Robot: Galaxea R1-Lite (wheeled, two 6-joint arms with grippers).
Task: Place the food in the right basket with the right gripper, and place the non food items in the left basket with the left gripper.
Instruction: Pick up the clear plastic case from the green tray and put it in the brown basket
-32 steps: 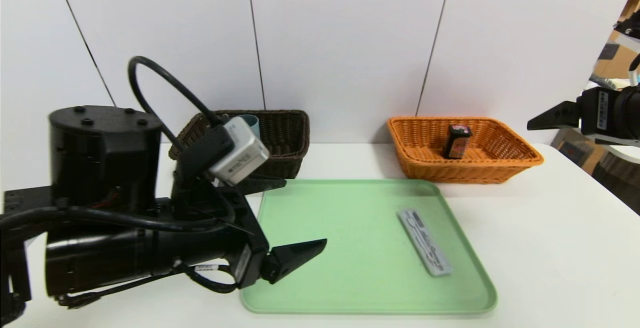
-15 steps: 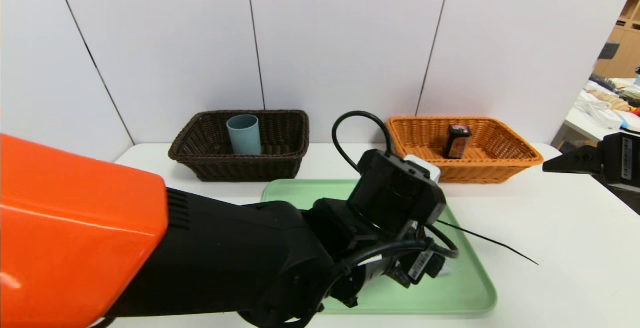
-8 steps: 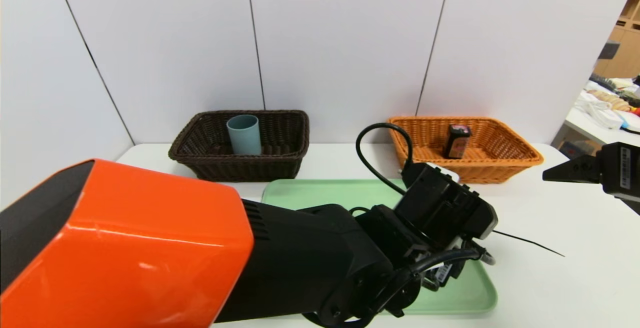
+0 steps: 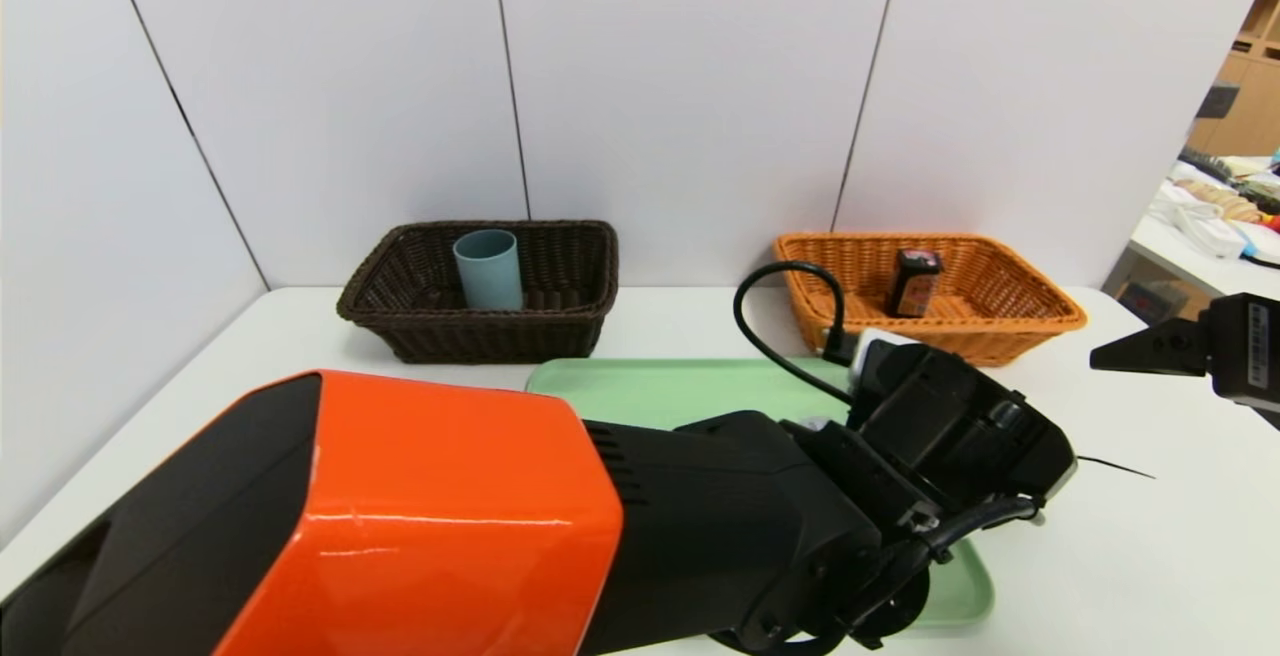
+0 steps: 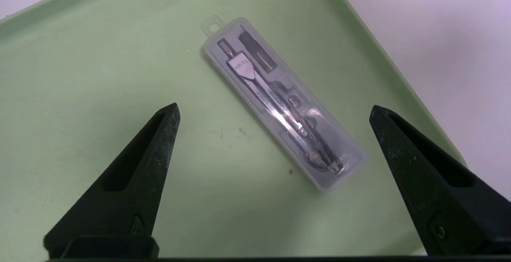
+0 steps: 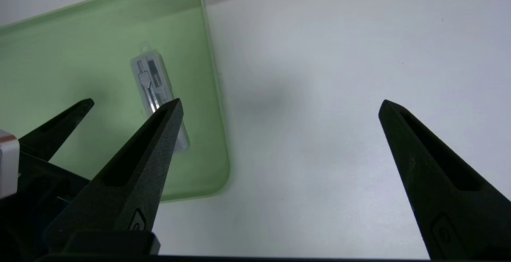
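Lying diagonally near the green tray's (image 5: 60, 74) corner, translucent plastic compass case (image 5: 281, 104), judged light, rigid, slick, best pinched across its narrow width at mid-length; left gripper (image 5: 273, 112) spread wide above it, right gripper (image 6: 279, 108) likewise splayed, parked over the table (image 6: 319, 74).

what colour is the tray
Pale green. The tray shows best in the left wrist view, with the left gripper open over it.

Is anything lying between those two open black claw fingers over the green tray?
Yes. In the left wrist view, the left gripper hangs open above the green tray, and the clear plastic case holding a metal drawing compass lies diagonally between its fingers, untouched.
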